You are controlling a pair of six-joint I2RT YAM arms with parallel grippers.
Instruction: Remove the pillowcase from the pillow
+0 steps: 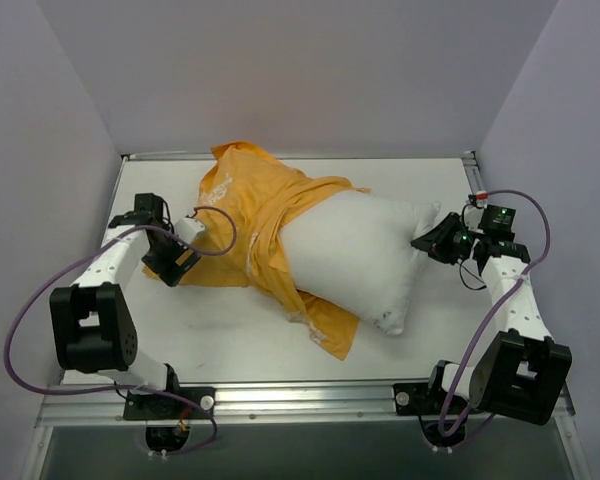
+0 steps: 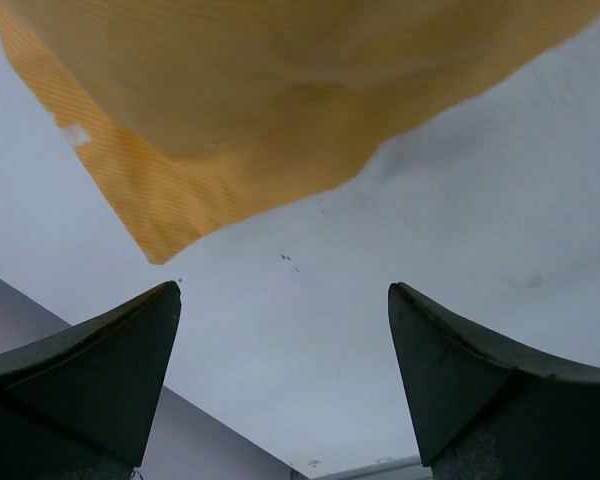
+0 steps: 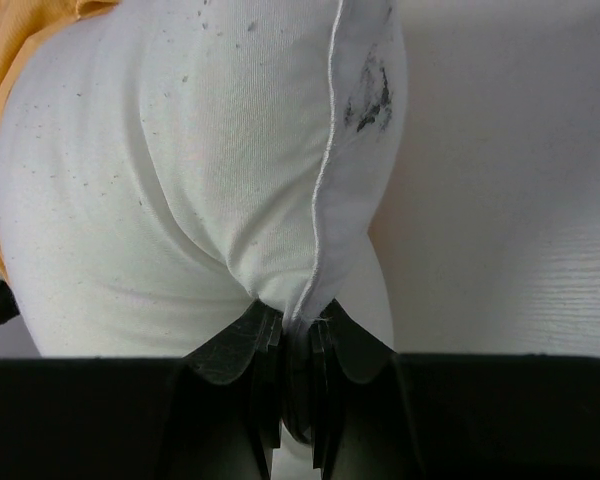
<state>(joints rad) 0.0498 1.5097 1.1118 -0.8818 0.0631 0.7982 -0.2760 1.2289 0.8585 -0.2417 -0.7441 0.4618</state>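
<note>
The white pillow (image 1: 365,260) lies in the middle of the table, its right half bare. The orange-yellow pillowcase (image 1: 255,205) is bunched over its left half, a flap trailing toward the front (image 1: 330,325). My right gripper (image 1: 427,243) is shut on the pillow's right seam edge; the right wrist view shows the jaws pinching the white seam (image 3: 298,318). My left gripper (image 1: 180,265) is open and empty by the pillowcase's left edge. In the left wrist view its fingers (image 2: 110,370) stand wide apart over bare table, with the orange cloth (image 2: 240,120) just ahead and not touching.
The white table (image 1: 230,335) is enclosed by grey walls on the left, back and right. A metal rail (image 1: 300,400) runs along the near edge between the arm bases. Purple cables loop from both arms.
</note>
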